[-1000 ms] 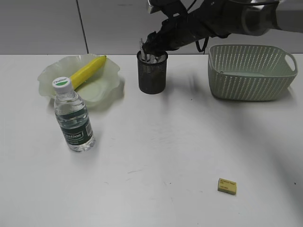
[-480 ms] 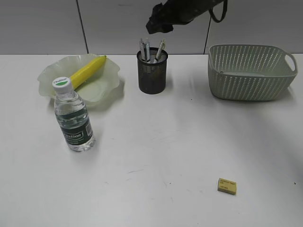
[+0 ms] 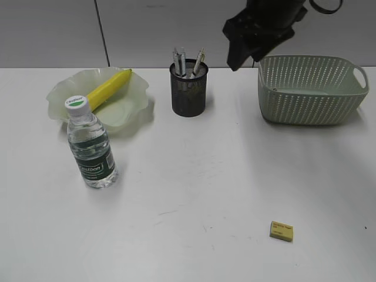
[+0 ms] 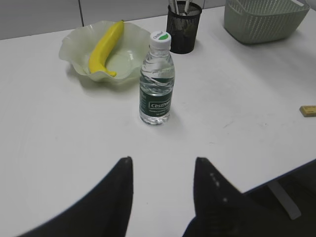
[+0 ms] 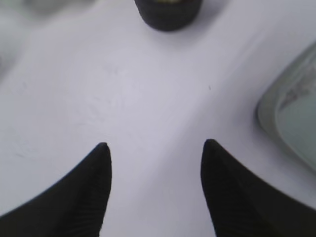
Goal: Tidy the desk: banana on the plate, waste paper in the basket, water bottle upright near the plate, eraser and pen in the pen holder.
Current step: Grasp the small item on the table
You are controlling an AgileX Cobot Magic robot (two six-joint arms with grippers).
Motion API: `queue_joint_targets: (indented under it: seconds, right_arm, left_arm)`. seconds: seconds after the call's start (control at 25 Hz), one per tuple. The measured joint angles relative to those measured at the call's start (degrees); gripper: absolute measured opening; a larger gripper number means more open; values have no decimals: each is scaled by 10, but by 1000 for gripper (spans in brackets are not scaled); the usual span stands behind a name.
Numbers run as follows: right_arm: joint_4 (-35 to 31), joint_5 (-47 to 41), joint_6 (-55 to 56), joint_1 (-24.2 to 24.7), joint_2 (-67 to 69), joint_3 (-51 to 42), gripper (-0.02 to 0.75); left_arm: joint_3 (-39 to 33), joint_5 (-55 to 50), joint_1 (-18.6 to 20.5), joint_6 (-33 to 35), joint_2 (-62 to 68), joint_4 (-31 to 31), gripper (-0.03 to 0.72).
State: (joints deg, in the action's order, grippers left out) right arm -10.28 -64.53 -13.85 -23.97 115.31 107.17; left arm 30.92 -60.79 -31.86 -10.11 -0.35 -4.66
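Eraser [image 3: 282, 230] loose on bare bench [image 3: 194, 194], well in front of pen holder [image 3: 188, 89] and off to its right; only item apparently left to file. Right hand [image 3: 239, 51] raised just right of pen holder and above it, beside basket [image 3: 311, 88]; jaws spread, nothing between them in wrist view. Left hand [image 4: 162, 190] high over bench front edge, well in front of pen holder; jaws parted, empty. Risks from here, as judgement: eraser small and flat, so a pinch set too high could skid it along bench or flip it out of jaws; a pinch set too low could jam fingertips on bench surface. Return trip to pen holder crowded by upright pens [image 3: 187, 62]; eraser could land on pen ends and bounce out, or hand could clip rim and tip holder over. Left-arm reach toward eraser could brush water bottle [image 3: 89, 144] and topple it. Containers: pen holder with several pens upright; plate [image 3: 76, 88], left of pen holder, with banana [image 3: 109, 87] lying across it, tip on rim; basket, right of pen holder, contents not readable through weave from these angles. Water bottle upright, cap on, left-front of pen holder and just in front of plate.
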Motion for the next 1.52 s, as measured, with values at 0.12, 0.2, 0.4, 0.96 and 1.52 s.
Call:
queue_joint_targets:
  seconds: [0.12,0.2,0.4,0.96,1.52]
  right_arm:
    - [47,-41,38,0,-11,0,458]
    - [57,-45,56,0,-25,-6,458]
    - [58,-46,71,0,-93,-59,458]
    - [58,-47,86,0,-431,-406,458]
    - [67,-1,87,0,-876,-664,458]
  left_arm:
    - [0,0,0,0,0,0,309]
    - [0,0,0,0,0,0,309]
    - [0,0,0,0,0,0,309]
    - [0,0,0,0,0,0,309]
    - [0,0,0,0,0,1,309]
